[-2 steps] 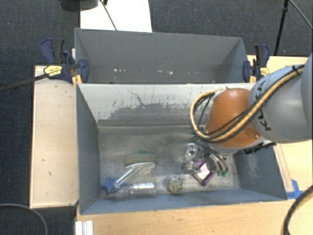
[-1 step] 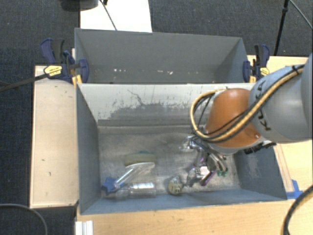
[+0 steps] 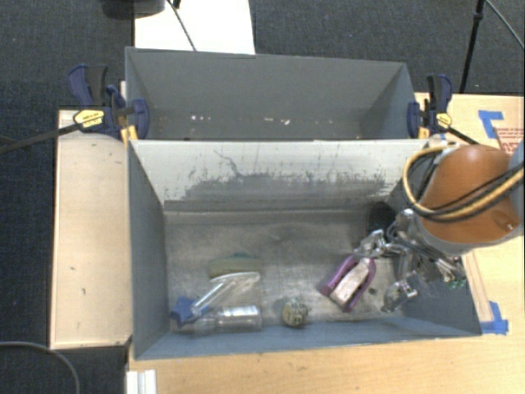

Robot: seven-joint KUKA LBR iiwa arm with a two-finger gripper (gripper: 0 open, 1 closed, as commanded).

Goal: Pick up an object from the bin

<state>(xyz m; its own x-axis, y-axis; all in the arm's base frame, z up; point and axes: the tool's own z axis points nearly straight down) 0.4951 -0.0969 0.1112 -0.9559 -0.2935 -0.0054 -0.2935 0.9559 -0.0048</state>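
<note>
Plainly we are not done yet: our claw (image 3: pixel 384 271) sits low at the right end of the bin (image 3: pixel 148 245), close to its floor, and we cannot tell how far open it is or whether it has hold of anything. Just to its left, touching it or nearly so, lies a purple and pale pink thing (image 3: pixel 348 281), oblong and slanted, which looks to rest on the bin floor. It is the nearest thing to the claw, but nothing shows it gripped. A dark lump (image 3: pixel 379 217) sits behind the claw near the back wall. Well apart to the left lie a mottled greenish ball (image 3: pixel 294 312), a clear plastic tube (image 3: pixel 228 287) with a blue end, and a pale green piece (image 3: pixel 234 263). By our judgement, gripping and lifting remain to be done.
</note>
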